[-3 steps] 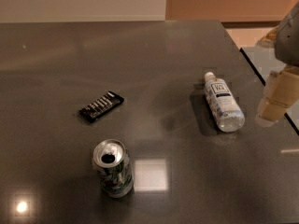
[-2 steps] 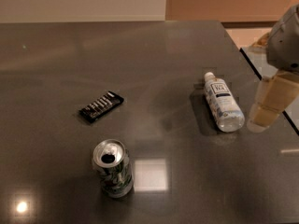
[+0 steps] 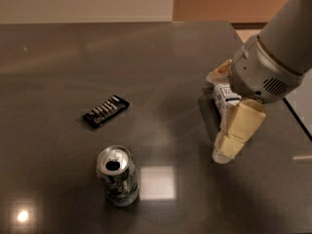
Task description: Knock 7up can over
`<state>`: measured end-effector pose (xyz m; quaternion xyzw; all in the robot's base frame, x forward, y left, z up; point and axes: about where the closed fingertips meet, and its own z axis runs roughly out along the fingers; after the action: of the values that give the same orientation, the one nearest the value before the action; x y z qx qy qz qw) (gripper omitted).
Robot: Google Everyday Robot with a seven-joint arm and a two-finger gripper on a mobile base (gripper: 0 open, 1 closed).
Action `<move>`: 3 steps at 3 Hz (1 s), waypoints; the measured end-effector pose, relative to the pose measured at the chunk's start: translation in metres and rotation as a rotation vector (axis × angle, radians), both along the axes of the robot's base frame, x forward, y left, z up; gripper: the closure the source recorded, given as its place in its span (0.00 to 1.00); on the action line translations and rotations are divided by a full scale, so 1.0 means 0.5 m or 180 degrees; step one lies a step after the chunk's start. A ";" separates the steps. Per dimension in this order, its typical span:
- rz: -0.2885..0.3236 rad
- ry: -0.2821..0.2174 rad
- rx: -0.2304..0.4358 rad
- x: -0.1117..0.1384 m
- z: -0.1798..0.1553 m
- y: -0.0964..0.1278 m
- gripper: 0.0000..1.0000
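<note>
Green-and-white 7up can [image 3: 118, 177]: upright, near left on your table [image 3: 146, 57].
Gripper [image 3: 234, 128]: right, over the water bottle [image 3: 224, 97]; it is open.
Black packet [image 3: 106, 111]: just beyond the can.

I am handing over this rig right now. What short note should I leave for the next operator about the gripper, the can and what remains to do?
Gripper: at the right side of the table, low over the lying water bottle, holding nothing that I can see.
7up can: stands upright near the front edge, left of centre, far from the gripper, untouched.
Black packet: lies flat behind the can, not in the way.
Done: nothing yet; the can is not knocked over.
Left: bring the gripper left and forward to the can, probably clear of the bottle, and push the can's side until it tips.
</note>
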<state>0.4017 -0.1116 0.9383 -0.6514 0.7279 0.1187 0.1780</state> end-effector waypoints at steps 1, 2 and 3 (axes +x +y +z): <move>0.0180 0.0074 0.0260 -0.028 -0.019 0.060 0.00; 0.0395 0.0101 0.0582 -0.057 -0.037 0.124 0.00; 0.0581 0.0130 0.0833 -0.076 -0.051 0.173 0.00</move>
<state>0.3637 -0.0252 0.9129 -0.6835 0.6475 0.2413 0.2351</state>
